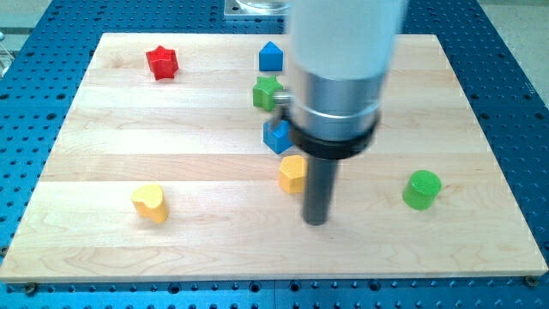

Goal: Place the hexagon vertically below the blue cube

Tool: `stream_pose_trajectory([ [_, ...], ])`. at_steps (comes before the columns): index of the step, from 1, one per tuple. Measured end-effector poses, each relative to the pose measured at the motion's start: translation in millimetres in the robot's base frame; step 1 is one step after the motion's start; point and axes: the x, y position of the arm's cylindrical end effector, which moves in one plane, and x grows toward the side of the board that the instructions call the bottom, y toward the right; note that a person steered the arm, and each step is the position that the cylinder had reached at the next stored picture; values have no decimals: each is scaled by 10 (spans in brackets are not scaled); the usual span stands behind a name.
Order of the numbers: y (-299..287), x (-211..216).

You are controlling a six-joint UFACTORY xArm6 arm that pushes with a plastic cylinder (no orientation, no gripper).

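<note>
- Desk (111,249): light wood board on a blue perforated base, seen from the front and above.
- No gripper on this arm, so nothing to spread or pinch. It ends in a dark rod under a big silver cylinder with a black collar.
- My tip (316,221) is down at the desk surface, just right of centre, in the lower half of the board.
- Yellow hexagon (292,173): just beside the rod, on its left and a bit toward the view's top from my tip. Cannot tell if rod and block are touching or a hair apart.
- Blue cube (277,136): directly toward the view's top from the yellow hexagon, slightly left of it. The two look close to touching at the corner; its right edge is partly hidden by the black collar.
- So the yellow hexagon sits below the blue cube in the view, nearly in line, offset a little right.
- Green star (267,92): above the blue cube, near the silver cylinder.
- Blue house-shaped block (271,57): above the green star, near the board's top edge.
- Red star (161,63): top left, well apart from the rest.
- Yellow heart (150,202): lower left, alone.
- Green cylinder (422,189): right side, well apart from my tip.
</note>
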Motion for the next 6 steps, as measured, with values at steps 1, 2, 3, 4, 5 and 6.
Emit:
stream_pose_trajectory([
  [1,59,-472],
  [2,-24,-398],
  [3,-198,-338],
  [4,-333,-358],
  [5,6,-997],
  [6,768,-1364],
])
